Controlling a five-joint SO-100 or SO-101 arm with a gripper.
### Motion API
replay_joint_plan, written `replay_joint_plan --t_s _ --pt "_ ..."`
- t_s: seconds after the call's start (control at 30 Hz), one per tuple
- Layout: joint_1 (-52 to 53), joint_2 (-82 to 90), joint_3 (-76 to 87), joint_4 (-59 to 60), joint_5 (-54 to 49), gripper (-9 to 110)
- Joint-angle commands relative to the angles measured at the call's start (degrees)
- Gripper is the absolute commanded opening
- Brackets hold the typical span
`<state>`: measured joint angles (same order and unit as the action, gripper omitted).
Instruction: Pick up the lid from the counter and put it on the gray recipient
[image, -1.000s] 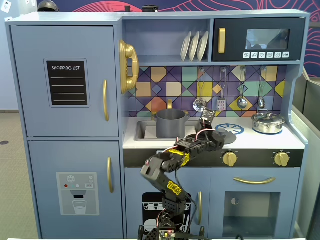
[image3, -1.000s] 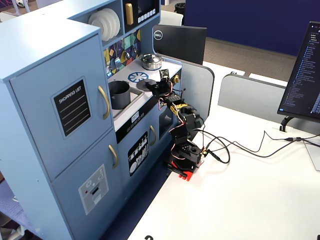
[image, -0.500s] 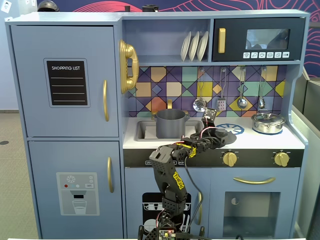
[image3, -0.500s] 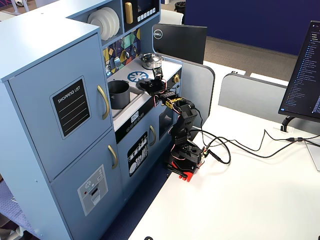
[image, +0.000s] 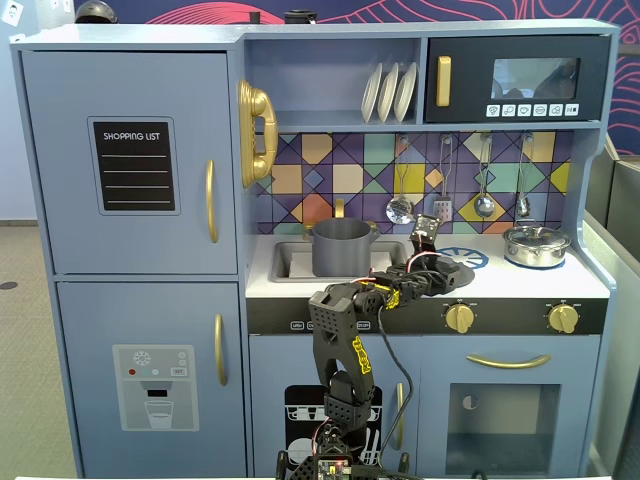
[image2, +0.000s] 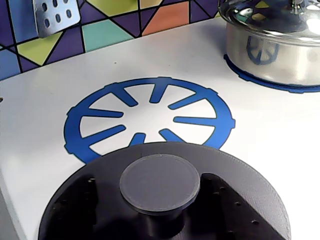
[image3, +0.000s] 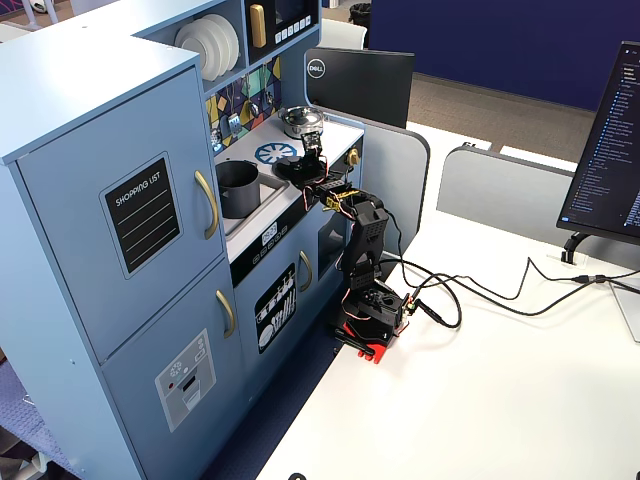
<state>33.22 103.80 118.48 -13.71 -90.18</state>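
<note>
The lid (image2: 240, 185) is a flat dark-gray disc with a round central knob (image2: 160, 184). It fills the bottom of the wrist view and covers the near edge of the blue burner print (image2: 75, 125). My gripper (image2: 152, 182) has a finger on each side of the knob and is open around it. In both fixed views the gripper (image: 432, 262) (image3: 300, 165) and lid (image: 455, 272) are low over the counter, right of the sink. I cannot tell whether the lid touches the counter. The gray recipient (image: 342, 248) (image3: 238, 188) stands open in the sink, to the left.
A shiny steel pot (image: 536, 245) (image2: 275, 45) with its own lid stands on the right burner. Utensils (image: 400, 208) hang on the tiled back wall, a slotted one (image2: 55, 15) just behind the burner. The sink rim (image: 275, 262) surrounds the gray pot.
</note>
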Motion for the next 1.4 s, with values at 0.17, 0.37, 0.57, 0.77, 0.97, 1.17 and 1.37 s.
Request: replay_joint_plan --t_s 0.17,0.37,0.57,0.77,0.97,1.17,1.37 --pt "-1.67 -2.55 -6.06 0.62 3.08 0" --pt "-2.72 -3.08 -6.24 -1.41 2.99 0" --pt "-4.75 -3.08 -8.79 -4.39 -0.62 0" --pt "-5.98 -1.85 -15.12 -3.25 -1.93 0" --pt "-8.61 0.70 -22.50 2.20 -2.55 0" --pt "-14.24 3.34 -32.17 14.24 -2.02 0" --pt "-21.45 6.94 -35.42 24.08 -1.85 0"
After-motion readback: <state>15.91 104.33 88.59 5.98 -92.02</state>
